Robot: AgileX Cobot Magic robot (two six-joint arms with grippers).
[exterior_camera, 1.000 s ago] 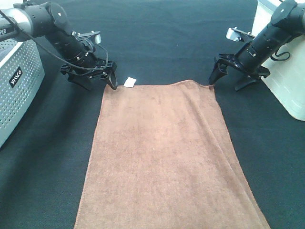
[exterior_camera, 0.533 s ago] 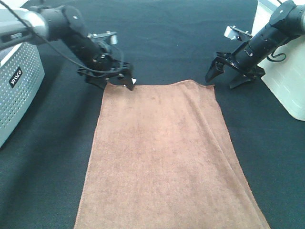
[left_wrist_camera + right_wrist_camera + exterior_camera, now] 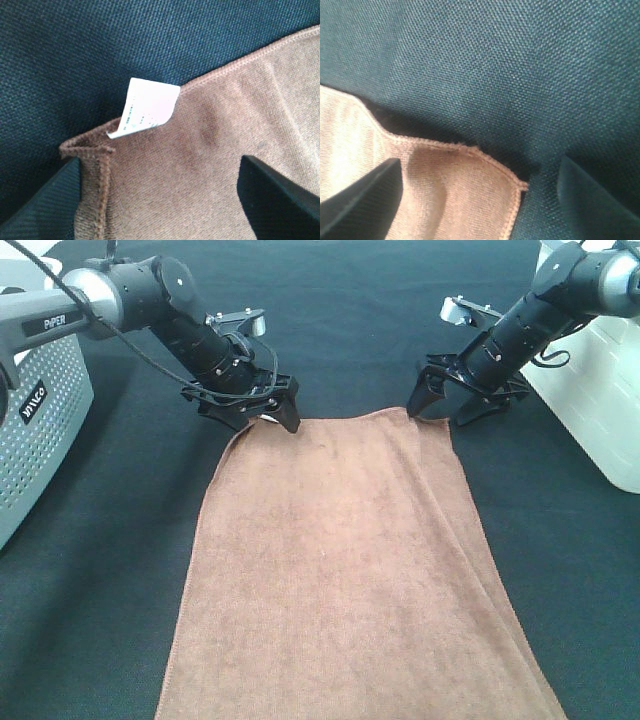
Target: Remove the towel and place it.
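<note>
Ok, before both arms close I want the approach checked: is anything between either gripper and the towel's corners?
Nothing visible does. The left gripper straddles, open, the towel corner bearing the white tag; the right gripper is open around the other far corner.

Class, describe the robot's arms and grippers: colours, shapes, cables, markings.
The left arm and right arm are mostly black tubes trailing black cables; the left carries a silver section lettered PiPER. The left gripper and right gripper each have two pointed black fingers.
</note>
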